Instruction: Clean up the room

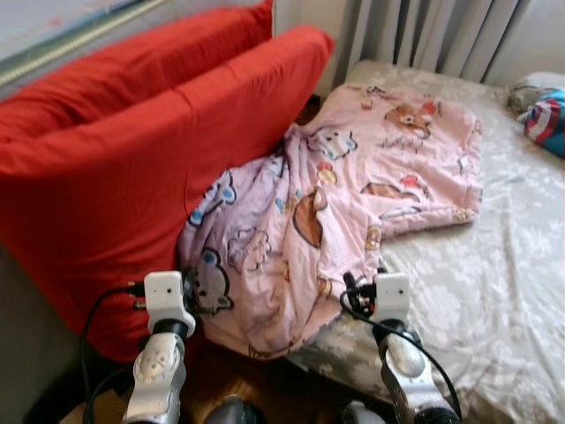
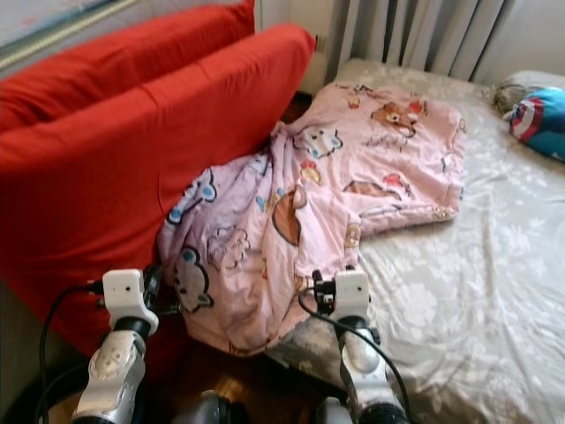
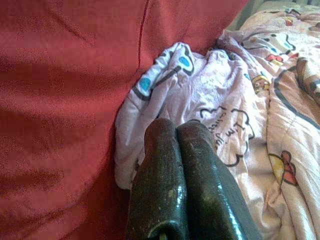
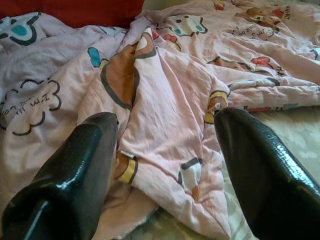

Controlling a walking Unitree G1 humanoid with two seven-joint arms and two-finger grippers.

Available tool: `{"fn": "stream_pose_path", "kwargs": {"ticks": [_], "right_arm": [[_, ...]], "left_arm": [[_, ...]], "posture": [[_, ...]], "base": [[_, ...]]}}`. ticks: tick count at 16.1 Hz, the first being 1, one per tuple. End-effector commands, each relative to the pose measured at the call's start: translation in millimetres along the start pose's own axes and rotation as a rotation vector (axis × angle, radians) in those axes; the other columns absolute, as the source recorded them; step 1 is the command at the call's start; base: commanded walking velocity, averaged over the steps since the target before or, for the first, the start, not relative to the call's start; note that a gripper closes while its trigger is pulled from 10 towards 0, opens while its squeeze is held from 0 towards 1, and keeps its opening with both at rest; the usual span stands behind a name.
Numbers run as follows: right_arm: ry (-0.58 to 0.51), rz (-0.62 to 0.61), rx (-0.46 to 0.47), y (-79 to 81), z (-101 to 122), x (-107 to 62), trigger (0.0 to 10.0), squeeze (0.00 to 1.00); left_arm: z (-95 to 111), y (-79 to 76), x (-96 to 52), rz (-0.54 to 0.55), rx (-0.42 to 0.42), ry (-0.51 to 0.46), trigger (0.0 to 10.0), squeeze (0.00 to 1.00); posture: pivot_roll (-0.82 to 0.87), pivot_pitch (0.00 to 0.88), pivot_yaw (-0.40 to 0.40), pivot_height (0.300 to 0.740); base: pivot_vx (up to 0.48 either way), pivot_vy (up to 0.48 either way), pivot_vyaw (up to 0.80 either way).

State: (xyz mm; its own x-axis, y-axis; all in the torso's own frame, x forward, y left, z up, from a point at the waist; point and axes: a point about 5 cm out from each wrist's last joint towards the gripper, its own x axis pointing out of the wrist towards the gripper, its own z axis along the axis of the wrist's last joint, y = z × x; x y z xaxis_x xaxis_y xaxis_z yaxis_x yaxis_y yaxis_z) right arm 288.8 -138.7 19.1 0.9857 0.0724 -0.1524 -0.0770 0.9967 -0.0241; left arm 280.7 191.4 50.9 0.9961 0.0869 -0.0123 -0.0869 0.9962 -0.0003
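Note:
A pink blanket (image 1: 353,185) with cartoon prints lies crumpled on the bed, its lower end hanging over the bed's edge against the red cushions (image 1: 132,150). My left gripper (image 3: 175,127) is shut with nothing between its fingers, its tips right at the blanket's (image 3: 225,100) bunched edge beside the red cushion (image 3: 65,100). My right gripper (image 4: 165,117) is open, one finger on each side of a raised fold of the blanket (image 4: 170,100) near the mattress edge. Both silver arms (image 1: 159,371) rise from the bottom of the head views.
The bed's grey flowered sheet (image 1: 494,291) stretches to the right. A blue and red striped soft item (image 1: 547,119) lies at the far right by a pillow. Grey curtains (image 1: 424,35) hang behind the bed. Dark wooden floor (image 1: 256,380) shows below between the arms.

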Motion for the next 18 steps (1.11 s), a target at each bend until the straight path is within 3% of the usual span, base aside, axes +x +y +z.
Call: {"fn": "stream_pose_path", "kwargs": {"ticks": [1,4,6,18], "right_arm": [[0.011,-0.003,0.003,0.0,-2.5,-1.4,10.0,0.00],[0.056,-0.007,0.005,0.2,-6.5,-0.6,10.0,0.00],[0.026,-0.004,0.009,0.9,-3.9,-0.7,10.0,0.00],[0.009,0.000,0.007,1.5,-2.4,-1.2,10.0,0.00]], "left_arm": [[-5.5,1.2,-2.7,0.000,-0.001,0.032,10.0,0.00],[-5.8,1.0,-2.6,-0.001,-0.002,0.034,10.0,0.00],[-5.8,1.1,-2.4,-0.002,-0.001,0.034,10.0,0.00],[-5.5,0.3,-2.6,-0.012,-0.006,0.032,10.0,0.00]], "posture": [[-0.05,0.091,0.003,0.662],[-0.05,0.090,0.004,0.657],[-0.05,0.092,0.004,0.632],[-0.05,0.095,0.005,0.632]], "base": [[0.000,0.000,0.00],[0.000,0.000,0.00],[0.000,0.000,0.00],[0.000,0.000,0.00]]}}
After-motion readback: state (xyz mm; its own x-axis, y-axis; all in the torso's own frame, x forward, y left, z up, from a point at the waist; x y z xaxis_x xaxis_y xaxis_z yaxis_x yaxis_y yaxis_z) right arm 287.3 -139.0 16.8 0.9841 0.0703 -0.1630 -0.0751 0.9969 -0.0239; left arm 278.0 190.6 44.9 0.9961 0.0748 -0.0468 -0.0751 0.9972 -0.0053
